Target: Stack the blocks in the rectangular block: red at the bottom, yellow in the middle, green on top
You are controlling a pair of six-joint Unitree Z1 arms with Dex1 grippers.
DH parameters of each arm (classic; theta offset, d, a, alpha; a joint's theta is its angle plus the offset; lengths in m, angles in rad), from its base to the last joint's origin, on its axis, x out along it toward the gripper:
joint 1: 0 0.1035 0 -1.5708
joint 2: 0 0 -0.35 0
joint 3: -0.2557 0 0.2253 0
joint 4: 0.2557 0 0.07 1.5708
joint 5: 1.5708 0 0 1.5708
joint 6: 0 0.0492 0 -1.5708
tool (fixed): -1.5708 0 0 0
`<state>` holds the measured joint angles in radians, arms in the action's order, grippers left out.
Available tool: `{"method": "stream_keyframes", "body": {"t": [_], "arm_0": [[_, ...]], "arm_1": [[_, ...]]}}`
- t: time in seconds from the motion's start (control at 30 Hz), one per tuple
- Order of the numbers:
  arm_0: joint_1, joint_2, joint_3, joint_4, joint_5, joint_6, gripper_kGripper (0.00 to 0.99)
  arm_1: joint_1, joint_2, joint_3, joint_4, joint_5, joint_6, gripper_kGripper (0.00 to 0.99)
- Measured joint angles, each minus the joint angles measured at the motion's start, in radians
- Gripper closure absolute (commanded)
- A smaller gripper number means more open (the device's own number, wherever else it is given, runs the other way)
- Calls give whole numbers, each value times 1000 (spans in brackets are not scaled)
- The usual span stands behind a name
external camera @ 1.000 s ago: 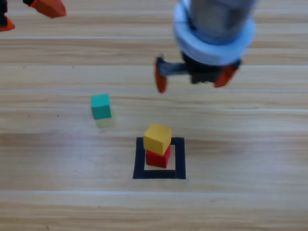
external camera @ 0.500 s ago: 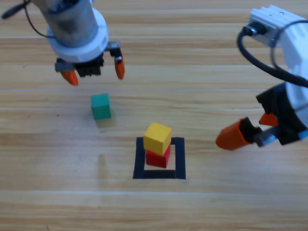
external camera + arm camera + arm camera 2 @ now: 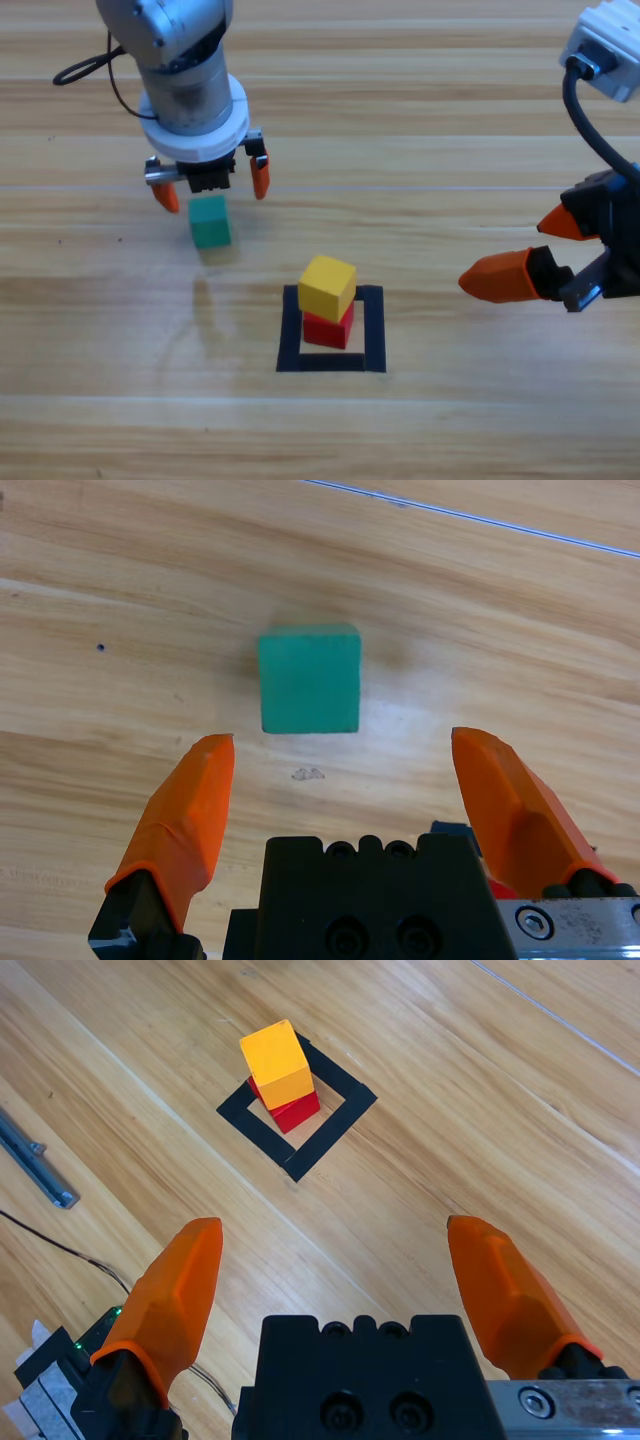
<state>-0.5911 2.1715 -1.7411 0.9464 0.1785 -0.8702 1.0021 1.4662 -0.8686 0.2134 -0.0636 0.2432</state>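
Note:
The yellow cube (image 3: 327, 287) rests on the red cube (image 3: 329, 327) inside the black tape rectangle (image 3: 292, 330); the right wrist view shows the same stack, yellow cube (image 3: 278, 1061) over red cube (image 3: 294, 1112) in the tape rectangle (image 3: 320, 1141). The green cube (image 3: 210, 221) lies alone on the wood to the upper left. My left gripper (image 3: 213, 188) hangs open just above and behind it; in the left wrist view the green cube (image 3: 310, 679) sits ahead of the spread jaws, left gripper (image 3: 340, 770). My right gripper (image 3: 540, 250) waits open at the right edge, right gripper (image 3: 335, 1250).
A black cable (image 3: 85, 70) trails behind the left arm at the top left. In the right wrist view a metal rail (image 3: 35, 1165) and cables (image 3: 80, 1255) lie on the wood at the left.
The left arm has come down and forward until its open jaws hang right behind the green cube. The right arm, drawn back to the right edge, has shifted slightly. The cubes have not moved.

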Motion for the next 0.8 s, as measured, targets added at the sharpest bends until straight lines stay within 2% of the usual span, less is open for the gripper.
{"method": "stream_keyframes", "body": {"t": [0.43, 0.8], "arm_0": [[44, 67, 0, 0, -25, 23, 68], [52, 93, 4, -65, -50, 58, 143]], "arm_1": [[0, 2, 0, 0, 0, -5, 1], [0, 3, 0, 0, 0, -5, 1]]}}
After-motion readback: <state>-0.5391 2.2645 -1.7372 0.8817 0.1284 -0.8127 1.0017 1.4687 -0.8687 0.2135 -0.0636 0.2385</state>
